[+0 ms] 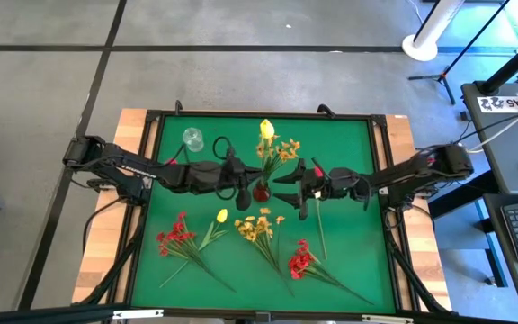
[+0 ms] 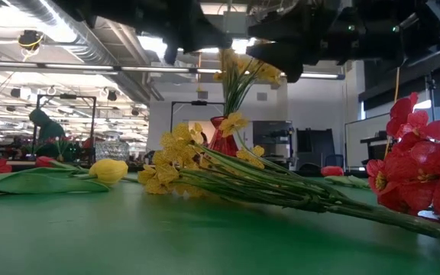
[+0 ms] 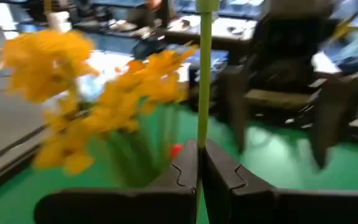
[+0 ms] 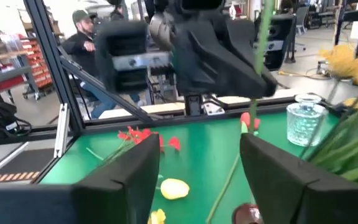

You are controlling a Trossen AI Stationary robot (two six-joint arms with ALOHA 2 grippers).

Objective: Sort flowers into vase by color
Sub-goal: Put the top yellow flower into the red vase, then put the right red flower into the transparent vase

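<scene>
Now my left gripper [image 3: 199, 163] is clenched on a thin green stem [image 3: 204, 81] beside the red vase [image 1: 261, 191], while my right gripper [image 4: 197, 168] hangs released just right of it.

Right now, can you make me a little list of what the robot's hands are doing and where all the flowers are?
left gripper: shut on a green stem
right gripper: open, by the red vase
red vase: holds yellow flowers
clear vase: no flowers
lying on mat: red spray, yellow tulip, yellow spray, second red spray
</scene>
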